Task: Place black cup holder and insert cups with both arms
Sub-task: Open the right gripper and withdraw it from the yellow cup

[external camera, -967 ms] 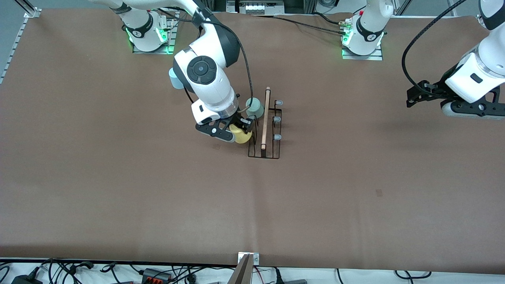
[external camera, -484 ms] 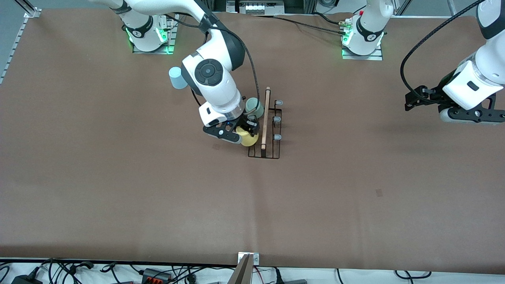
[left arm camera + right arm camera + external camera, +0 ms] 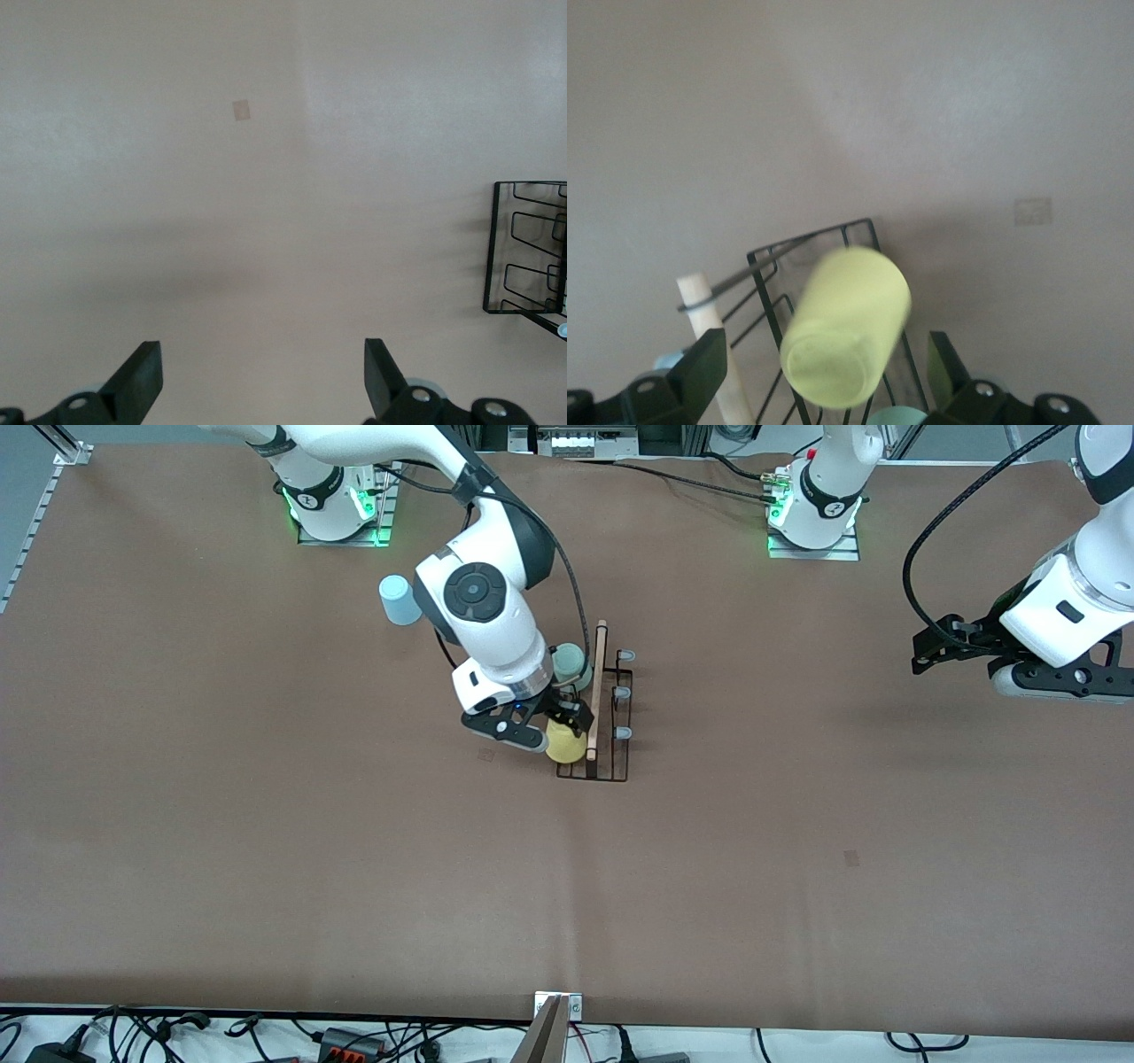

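The black cup holder (image 3: 613, 755) stands mid-table, its wooden rod (image 3: 598, 691) pointing toward the front camera. My right gripper (image 3: 556, 731) is over the holder's side toward the right arm's end. In the right wrist view its fingers stand wide apart around the yellow cup (image 3: 846, 341) without touching it. The yellow cup (image 3: 565, 742) sits tilted, bottom up, on the holder (image 3: 764, 257) beside the rod (image 3: 709, 319). The pale green cup (image 3: 569, 662) sits on the holder farther from the camera. The light blue cup (image 3: 400, 600) stands on the table. My left gripper (image 3: 939, 642) is open and empty.
The left arm waits over bare brown table at its own end; its wrist view shows its gripper (image 3: 263, 376) above the table and a corner of the holder (image 3: 527, 248). Three bare blue-tipped prongs (image 3: 623, 693) face the left arm's end. Cables lie along the front edge.
My right gripper carried the yellow cup sideways to the holder, closer to the rod, and its fingers now stand apart from the cup. The left arm shifted only slightly.
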You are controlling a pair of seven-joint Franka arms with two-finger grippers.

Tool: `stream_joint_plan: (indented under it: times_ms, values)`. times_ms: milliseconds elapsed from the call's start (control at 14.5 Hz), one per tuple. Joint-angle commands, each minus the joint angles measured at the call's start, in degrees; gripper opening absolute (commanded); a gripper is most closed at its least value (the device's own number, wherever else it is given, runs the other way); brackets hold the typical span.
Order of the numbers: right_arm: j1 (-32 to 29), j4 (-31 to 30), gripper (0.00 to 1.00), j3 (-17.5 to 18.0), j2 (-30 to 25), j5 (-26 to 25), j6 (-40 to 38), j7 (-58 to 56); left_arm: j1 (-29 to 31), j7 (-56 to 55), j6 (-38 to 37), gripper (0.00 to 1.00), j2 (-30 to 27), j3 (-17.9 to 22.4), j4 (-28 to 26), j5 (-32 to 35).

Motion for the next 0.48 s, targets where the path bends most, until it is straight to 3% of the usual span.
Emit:
stream_joint_plan:
  times_ms: [0, 415]
  values:
    - [-5.47, -0.45, 1.00, 0.44, -6.05, -0.36, -8.72, -5.49, -0.18, 0.88, -1.49, 1.00, -0.11, -0.46, 1.42, -0.69]
    - [-24.71, -2.65, 1.00, 0.44, -19.76, -0.19, -25.45, -31.68, -0.18, 0.79, -5.54, 1.00, 0.50, -0.20, 2.56, -0.69]
